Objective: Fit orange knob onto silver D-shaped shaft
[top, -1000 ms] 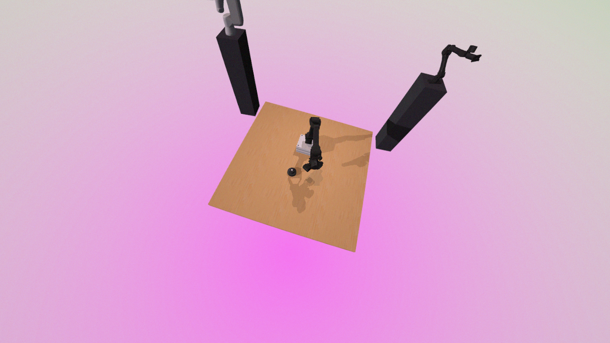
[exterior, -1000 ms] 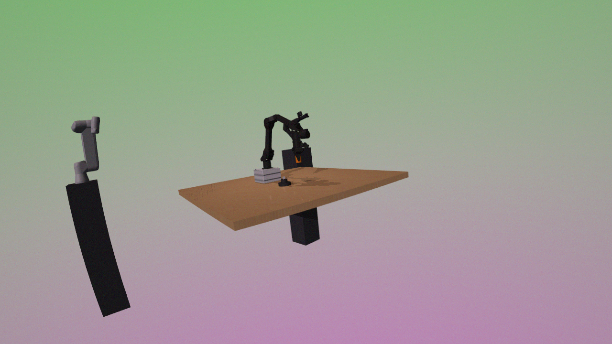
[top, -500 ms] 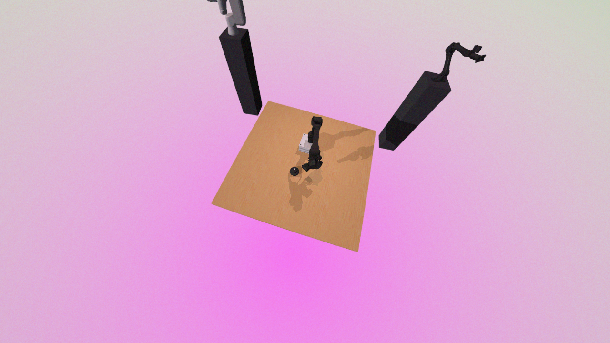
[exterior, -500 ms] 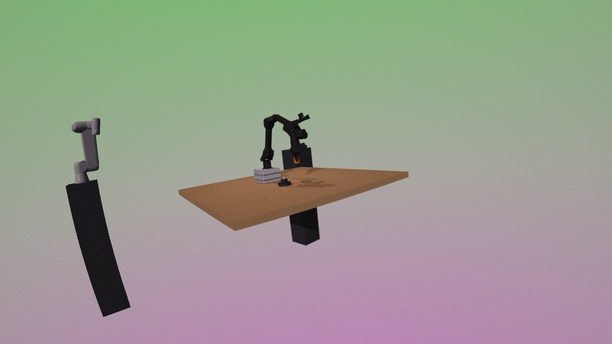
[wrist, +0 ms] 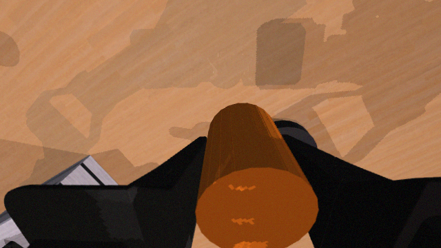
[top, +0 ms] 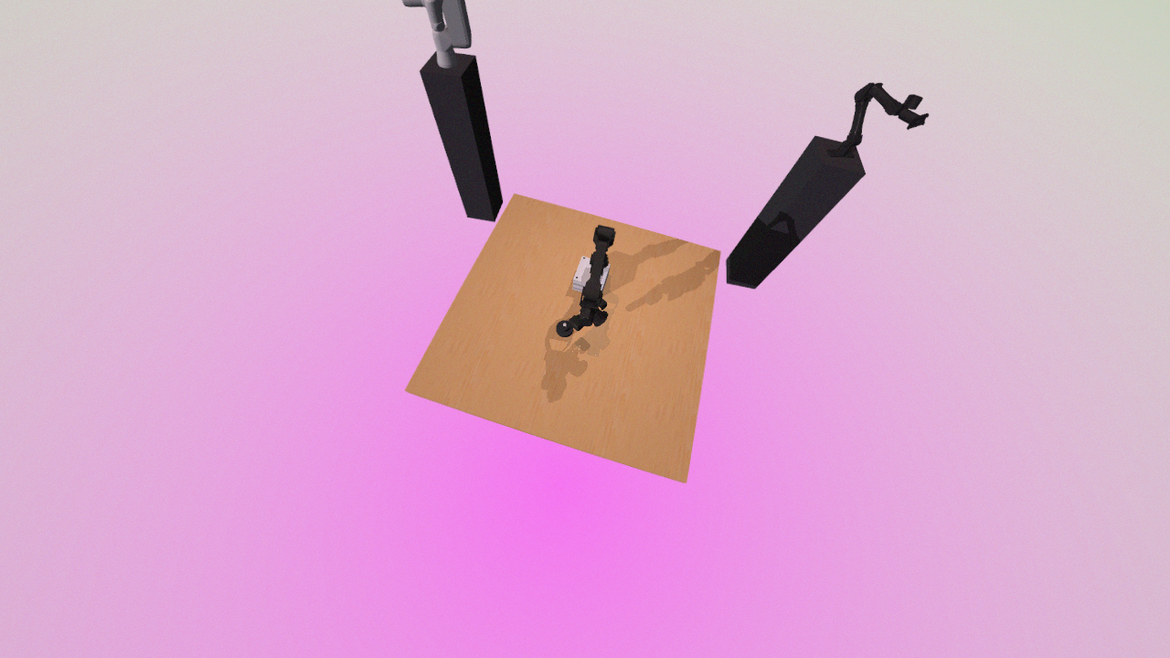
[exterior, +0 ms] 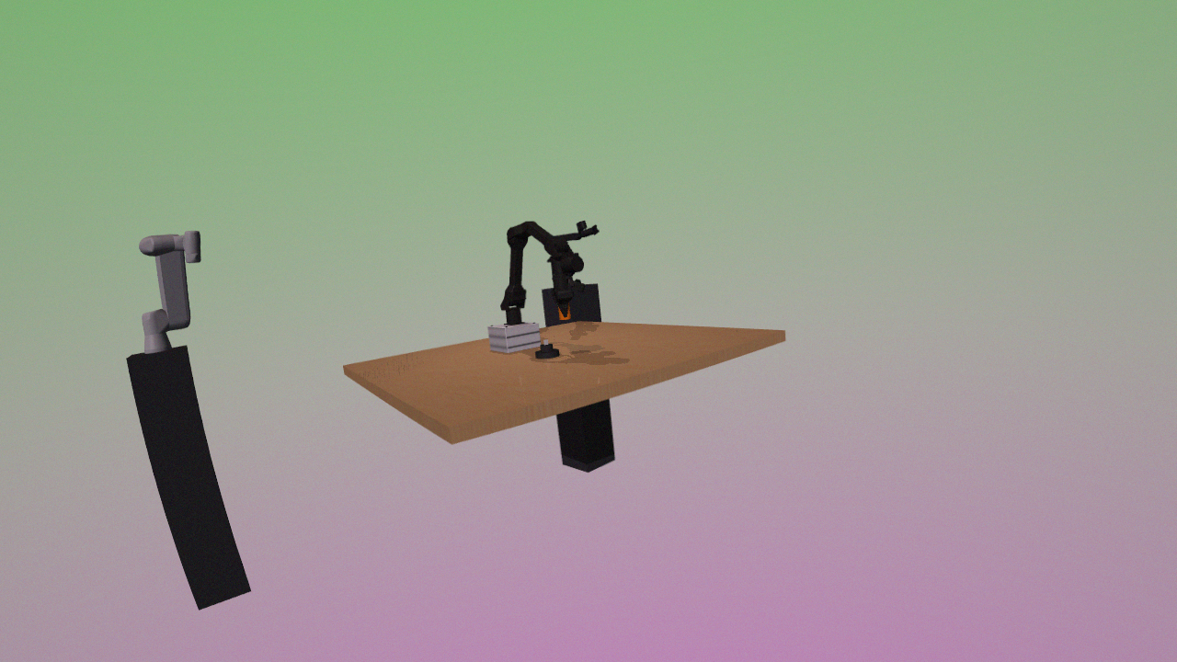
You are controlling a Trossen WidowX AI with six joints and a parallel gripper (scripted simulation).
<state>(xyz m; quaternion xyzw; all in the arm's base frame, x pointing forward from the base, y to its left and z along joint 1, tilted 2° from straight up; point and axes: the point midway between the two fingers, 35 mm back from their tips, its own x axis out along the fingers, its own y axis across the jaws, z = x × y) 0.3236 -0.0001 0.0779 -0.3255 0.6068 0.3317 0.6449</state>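
Note:
The orange knob [exterior: 565,314] [wrist: 258,203] is a tall cylinder held between my fingers, with its flat top toward the wrist camera. My gripper [exterior: 565,311] [wrist: 242,142] is shut on it and holds it above the table, up and behind the pedestal in the exterior view. The black round pedestal [top: 562,329] [exterior: 547,354] [wrist: 300,133] stands on the table; in the wrist view it is partly hidden behind the knob and the right finger. The silver shaft [exterior: 544,342] points up from its middle. The shaft's flat side cannot be made out. The knob's hole is underneath and hidden.
The wooden table [top: 491,360] [exterior: 444,394] carries my arm's light grey base block [top: 580,274] [exterior: 514,338] [wrist: 77,172] behind the pedestal. Two other arms stand on dark columns [top: 462,139] [top: 797,208] beyond the table's edges. Arm shadows fall across the wood.

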